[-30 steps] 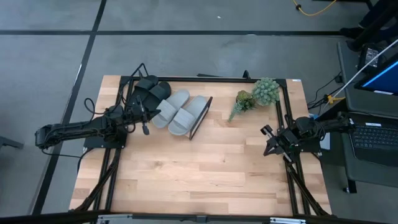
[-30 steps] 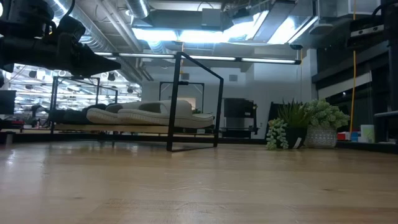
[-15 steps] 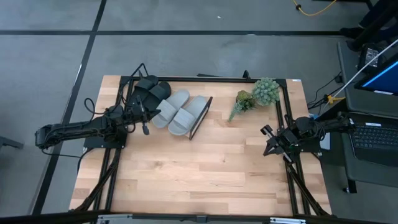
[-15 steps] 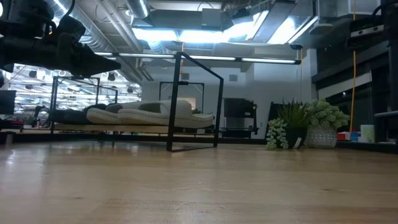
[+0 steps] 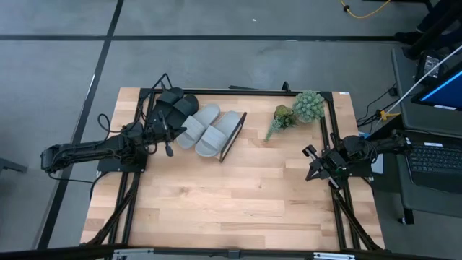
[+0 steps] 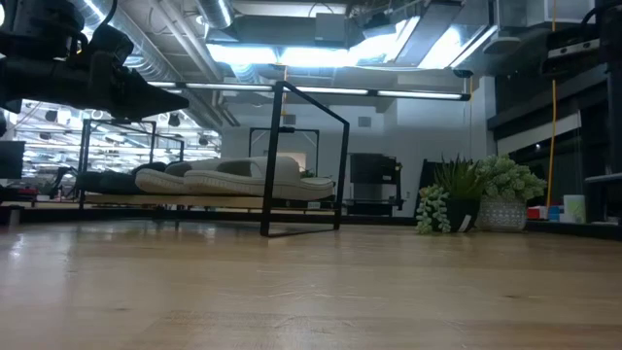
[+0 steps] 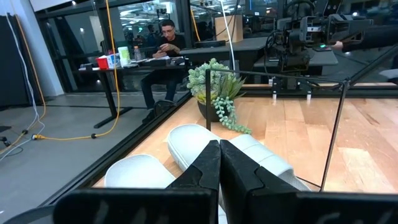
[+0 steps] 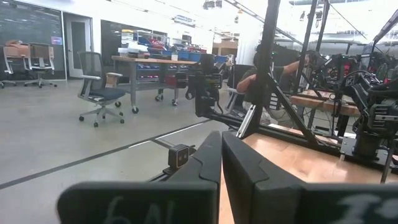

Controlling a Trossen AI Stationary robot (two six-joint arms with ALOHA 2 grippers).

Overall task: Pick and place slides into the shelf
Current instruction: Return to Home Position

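Two black slides (image 5: 173, 107) and two light grey slides (image 5: 209, 128) lie side by side, soles down, on the shelf's wooden board (image 6: 175, 202), inside its black wire frame (image 5: 232, 137). In the left wrist view the grey slides (image 7: 186, 143) show just beyond the fingers. My left gripper (image 5: 164, 132) is shut and empty. It hovers above the shelf's left part (image 6: 180, 97) and points toward the grey slides. My right gripper (image 5: 315, 165) is shut and empty at the table's right side, far from the shelf.
Two small potted plants (image 5: 309, 105) (image 5: 281, 119) stand at the table's far right. Black frame rails (image 5: 333, 144) run along the table's edges. The bare wooden tabletop (image 5: 231, 202) stretches across the near half. A person (image 7: 165, 40) sits at a desk beyond the table.
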